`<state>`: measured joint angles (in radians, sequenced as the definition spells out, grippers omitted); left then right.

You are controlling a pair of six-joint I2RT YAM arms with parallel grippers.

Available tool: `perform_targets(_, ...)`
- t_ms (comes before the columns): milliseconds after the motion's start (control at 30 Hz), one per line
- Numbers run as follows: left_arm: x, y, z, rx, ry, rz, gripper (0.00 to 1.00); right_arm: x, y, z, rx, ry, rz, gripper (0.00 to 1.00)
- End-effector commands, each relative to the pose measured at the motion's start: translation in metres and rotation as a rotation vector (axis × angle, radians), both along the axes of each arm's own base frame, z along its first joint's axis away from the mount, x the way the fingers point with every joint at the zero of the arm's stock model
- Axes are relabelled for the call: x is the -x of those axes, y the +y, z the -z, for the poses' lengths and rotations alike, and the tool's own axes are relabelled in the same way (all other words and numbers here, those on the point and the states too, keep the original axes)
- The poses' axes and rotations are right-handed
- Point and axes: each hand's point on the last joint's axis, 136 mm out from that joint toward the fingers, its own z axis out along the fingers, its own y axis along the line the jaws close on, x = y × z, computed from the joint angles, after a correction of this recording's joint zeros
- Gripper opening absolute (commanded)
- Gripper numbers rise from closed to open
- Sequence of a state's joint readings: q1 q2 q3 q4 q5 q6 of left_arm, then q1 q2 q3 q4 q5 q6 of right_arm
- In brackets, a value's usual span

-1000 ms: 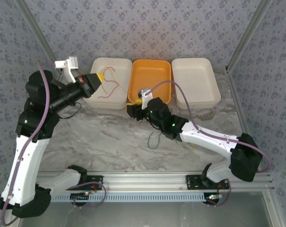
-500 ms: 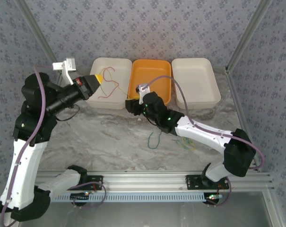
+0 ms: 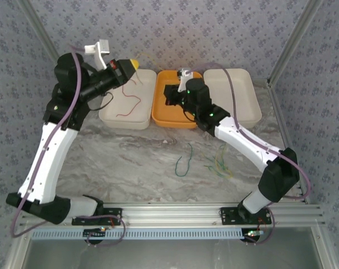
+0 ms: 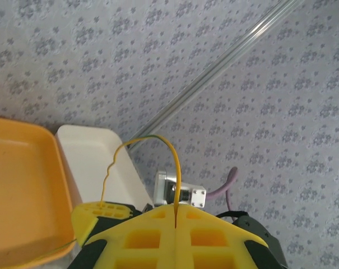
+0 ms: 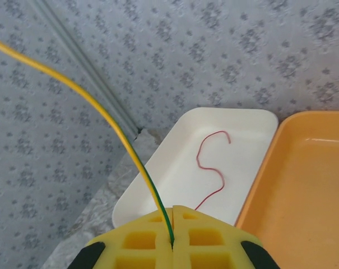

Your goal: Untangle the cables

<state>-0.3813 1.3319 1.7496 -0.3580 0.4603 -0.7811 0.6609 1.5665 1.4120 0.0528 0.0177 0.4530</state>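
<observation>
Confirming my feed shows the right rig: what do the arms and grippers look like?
Left arm and right arm: white shells, black joints, a purple-grey cable looped along each. Left gripper and right gripper have yellow grid-moulded fingers.

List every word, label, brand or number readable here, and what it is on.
No readable text anywhere.
White plastic tray, orange plastic tray, yellow foam end effector pads pinching the thin yellow wire: unmarked.
Small circuit board on the front rail: too small to read.

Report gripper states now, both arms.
Left gripper: closed on a thin yellow wire.
Right gripper: closed on a thin yellow-green wire.
</observation>
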Motion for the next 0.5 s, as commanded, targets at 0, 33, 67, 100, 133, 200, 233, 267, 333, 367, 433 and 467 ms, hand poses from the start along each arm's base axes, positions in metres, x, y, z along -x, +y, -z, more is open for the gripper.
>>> perform_targets(0,-0.023,-0.013,-0.031,0.066,-0.126,-0.008,0.00,-0.015,-0.012,-0.013,-0.030,0.024,0.000,0.00)
perform_targets(33,-0.036,-0.016,-0.028,0.064,-0.122,-0.022,0.00,-0.021,-0.017,-0.014,-0.031,0.037,0.012,0.00)
perform_targets(67,-0.047,-0.020,-0.027,0.061,-0.125,-0.026,0.00,-0.027,-0.022,-0.017,-0.031,0.047,0.024,0.00)
perform_targets(100,-0.058,-0.026,-0.024,0.055,-0.125,-0.022,0.00,-0.034,-0.027,-0.016,-0.028,0.066,0.038,0.00)
perform_targets(133,-0.067,-0.031,-0.021,0.045,-0.122,-0.023,0.00,-0.041,-0.031,-0.013,-0.022,0.088,0.049,0.00)
perform_targets(200,-0.089,-0.044,-0.013,0.027,-0.112,-0.020,0.00,-0.055,-0.040,-0.006,0.000,0.132,0.086,0.00)
perform_targets(233,-0.100,-0.051,-0.004,0.014,-0.094,-0.014,0.00,-0.062,-0.045,-0.003,0.011,0.148,0.108,0.00)
perform_targets(267,-0.109,-0.057,0.002,0.003,-0.078,-0.009,0.00,-0.069,-0.050,0.003,0.017,0.169,0.129,0.00)
perform_targets(333,-0.126,-0.073,0.018,-0.023,-0.043,0.011,0.00,-0.085,-0.058,0.020,0.013,0.242,0.149,0.00)
perform_targets(367,-0.133,-0.079,0.025,-0.039,-0.029,0.014,0.00,-0.090,-0.061,0.029,0.016,0.281,0.157,0.00)
perform_targets(433,-0.146,-0.093,0.039,-0.076,-0.009,0.015,0.00,-0.098,-0.068,0.053,0.034,0.364,0.186,0.00)
perform_targets(467,-0.153,-0.099,0.048,-0.094,0.007,0.016,0.00,-0.101,-0.071,0.061,0.035,0.391,0.196,0.00)
